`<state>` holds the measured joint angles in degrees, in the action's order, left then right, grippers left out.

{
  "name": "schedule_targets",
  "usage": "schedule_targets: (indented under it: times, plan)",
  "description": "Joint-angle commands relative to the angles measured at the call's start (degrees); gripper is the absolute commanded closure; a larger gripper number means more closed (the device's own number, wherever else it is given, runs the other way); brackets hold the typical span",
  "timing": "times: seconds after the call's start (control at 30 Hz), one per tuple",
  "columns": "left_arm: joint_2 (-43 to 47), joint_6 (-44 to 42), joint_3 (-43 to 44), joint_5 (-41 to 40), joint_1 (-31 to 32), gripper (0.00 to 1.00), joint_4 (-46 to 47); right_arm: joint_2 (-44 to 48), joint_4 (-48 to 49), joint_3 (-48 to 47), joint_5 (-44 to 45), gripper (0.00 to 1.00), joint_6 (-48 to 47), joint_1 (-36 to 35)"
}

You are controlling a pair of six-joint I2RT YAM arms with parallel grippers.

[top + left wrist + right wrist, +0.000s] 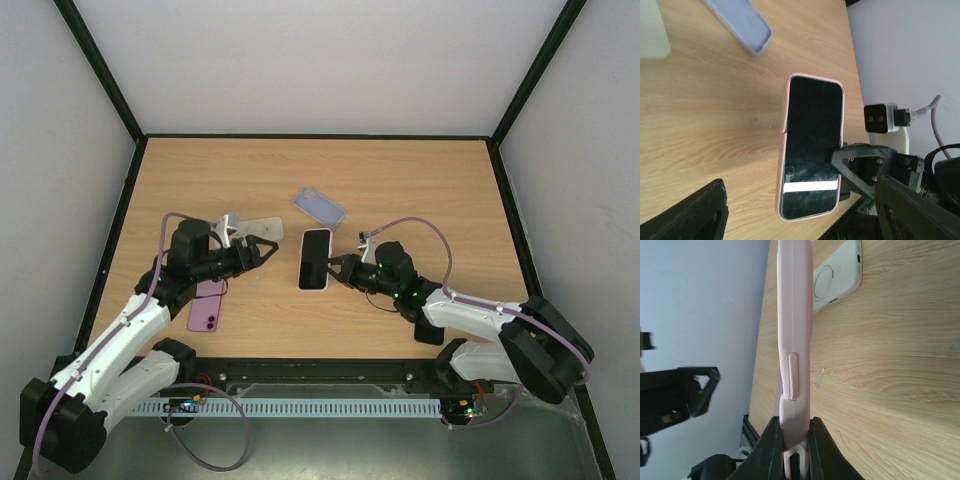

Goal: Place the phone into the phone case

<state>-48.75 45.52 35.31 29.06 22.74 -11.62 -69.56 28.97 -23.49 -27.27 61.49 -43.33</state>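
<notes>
Between white walls (320, 60), on the wooden surface (420, 190), the right pincer (335, 266) pinches the pink-cased phone (315, 259), the left pincer (272, 250) spread beside it.

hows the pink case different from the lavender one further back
The pink case holds a dark-screened phone; the lavender case shows no screen. The right gripper pinches the pink case's edge; the lavender case lies untouched. Pink case points front to back; lavender case sits diagonal. Both are pastel with rounded corners.
</notes>
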Motion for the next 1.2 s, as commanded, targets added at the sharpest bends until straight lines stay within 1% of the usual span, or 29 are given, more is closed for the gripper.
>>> schedule_targets:
  times: [0.0,0.07,0.17,0.3,0.37,0.43,0.53,0.67,0.77,0.8,0.87,0.93,0.97,1.07,1.17]
  plan:
    - [-0.4,9.6,-7.4,8.4,0.5,0.23,13.0,-0.3,14.4,2.4,-4.4,0.94,7.7,1.0]
    - [0.2,14.1,-11.3,9.5,1.7,0.26,19.2,0.2,18.6,3.4,-4.8,0.94,10.8,1.0]
    - [0.8,18.0,-14.4,8.4,4.6,0.27,25.2,1.7,24.6,4.6,-4.3,0.94,15.2,1.0]
    - [-0.1,22.9,-16.5,8.0,7.5,0.27,33.7,2.8,28.9,5.1,-3.8,0.93,20.0,1.0]
    - [-1.3,24.5,-16.5,7.9,8.6,0.3,36.4,2.9,30.2,4.9,-3.7,0.93,21.3,1.0]
    - [-2.0,24.9,-15.8,7.7,9.0,0.34,37.0,2.9,30.6,4.9,-3.7,0.93,21.9,1.0]
    - [-2.8,25.0,-14.7,7.3,9.9,0.43,36.9,3.3,30.6,5.2,-3.3,0.93,22.4,1.0]
    - [-3.7,25.8,-14.1,6.7,11.0,0.5,38.0,3.3,31.3,6.0,-3.0,0.93,23.1,1.0]
    - [-4.0,26.5,-14.2,6.4,11.5,0.6,39.0,2.7,31.8,6.3,-3.4,0.93,23.4,1.0]
    - [-3.9,26.7,-14.3,6.2,11.5,0.64,38.9,2.5,31.8,6.4,-3.4,0.93,23.2,1.0]
    - [-3.7,26.7,-14.1,5.8,11.5,0.78,38.1,2.3,31.3,6.7,-3.4,0.93,22.7,1.0]
    - [-3.5,25.5,-13.1,5.0,11.5,0.93,34.5,2.1,30.2,6.8,-3.4,0.93,21.4,1.0]
    - [-3.7,24.0,-12.1,4.3,11.5,0.97,31.3,2.1,29.1,6.7,-3.4,0.93,20.8,1.0]
    - [-4.7,18.2,-7.9,0.4,11.7,0.97,18.8,2.2,26.7,6.1,-3.9,0.93,18.9,1.0]
    - [-5.4,16.4,-5.9,-0.3,11.7,0.97,14.9,3.0,23.0,5.1,-3.9,0.93,16.6,0.9]
